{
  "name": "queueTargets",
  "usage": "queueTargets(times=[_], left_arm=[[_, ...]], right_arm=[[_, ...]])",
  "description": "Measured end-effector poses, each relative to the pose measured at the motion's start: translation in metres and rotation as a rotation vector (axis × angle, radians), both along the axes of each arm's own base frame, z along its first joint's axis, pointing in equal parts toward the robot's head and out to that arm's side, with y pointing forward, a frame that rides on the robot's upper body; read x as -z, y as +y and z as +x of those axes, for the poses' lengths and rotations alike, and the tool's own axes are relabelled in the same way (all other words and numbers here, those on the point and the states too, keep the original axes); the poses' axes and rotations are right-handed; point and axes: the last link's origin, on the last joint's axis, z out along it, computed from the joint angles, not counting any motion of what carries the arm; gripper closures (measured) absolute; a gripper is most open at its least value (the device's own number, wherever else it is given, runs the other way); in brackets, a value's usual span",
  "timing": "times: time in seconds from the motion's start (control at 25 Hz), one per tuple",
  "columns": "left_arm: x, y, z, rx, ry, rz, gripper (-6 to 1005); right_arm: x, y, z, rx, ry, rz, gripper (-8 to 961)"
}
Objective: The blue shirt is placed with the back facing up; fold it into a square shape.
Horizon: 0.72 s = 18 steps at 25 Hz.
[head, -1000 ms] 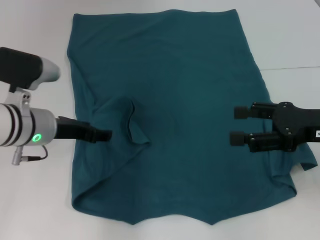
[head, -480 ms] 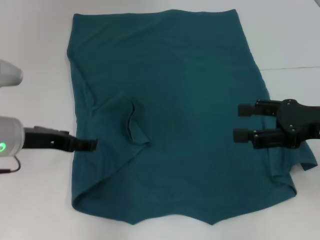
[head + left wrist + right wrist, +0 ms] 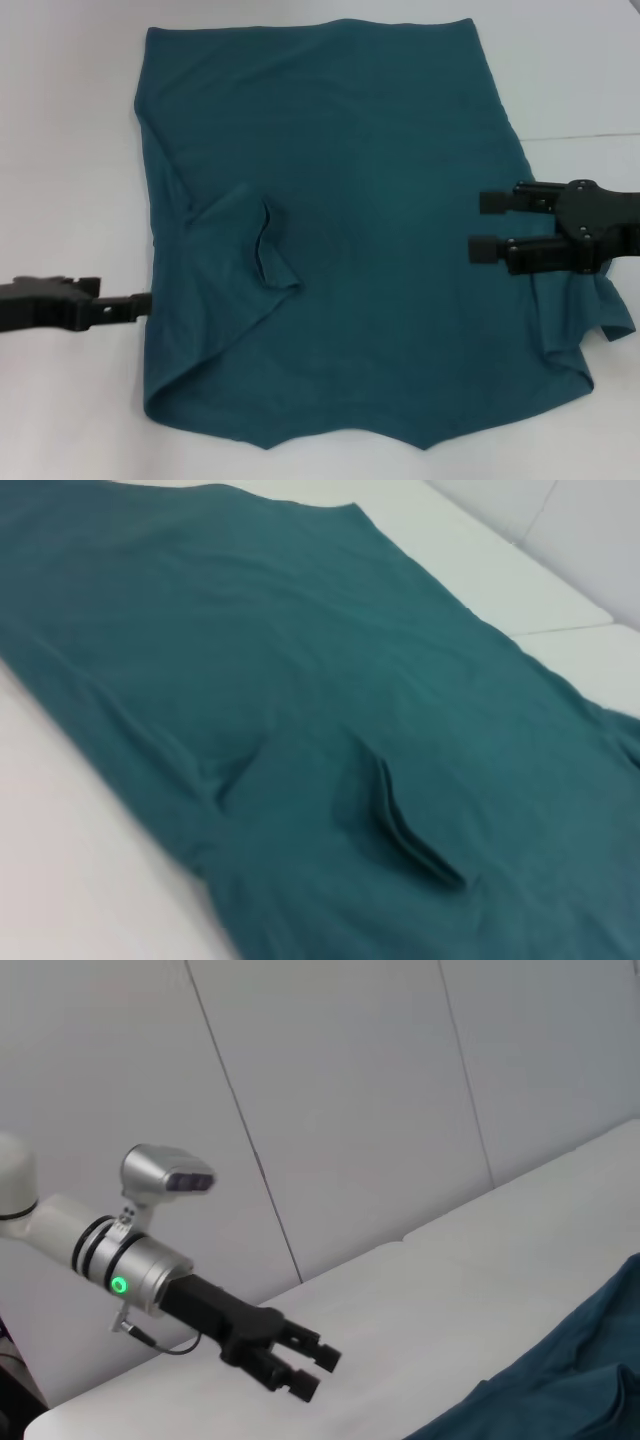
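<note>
Withdrawn leftward off the blue shirt [image 3: 340, 230], left gripper [image 3: 140, 303] jaws unclear; right gripper [image 3: 487, 224] released; hem far.

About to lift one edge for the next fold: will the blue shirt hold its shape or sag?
Likely sag: the blue shirt lies limp with a soft folded sleeve and rumpled right edge. Probably light; a push would likely bunch it rather than slide it.

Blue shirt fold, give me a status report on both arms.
Left tool off the shirt's left edge, holding nothing. Right tool open above the right side. Blue shirt flat, left sleeve folded in. Nothing in the way.
</note>
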Motion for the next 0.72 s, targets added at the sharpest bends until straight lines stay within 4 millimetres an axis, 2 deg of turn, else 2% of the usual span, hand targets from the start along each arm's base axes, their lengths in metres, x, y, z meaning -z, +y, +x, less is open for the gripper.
queueTargets(times=[0.28,0.52,0.72], left_arm=[[0.004,-0.010,-0.009,0.056,0.043,-0.003,96],[0.023,-0.010,-0.016,0.117,0.096,-0.027,96],[0.034,-0.010,-0.013,0.164,0.133,-0.066,95]], right_arm=[[-0.010,0.002,-0.001,0.024,0.009,0.003,12],[-0.017,0.007,-0.004,0.076,0.039,0.002,11],[-0.017,0.009,-0.004,0.088,0.042,0.006,11]])
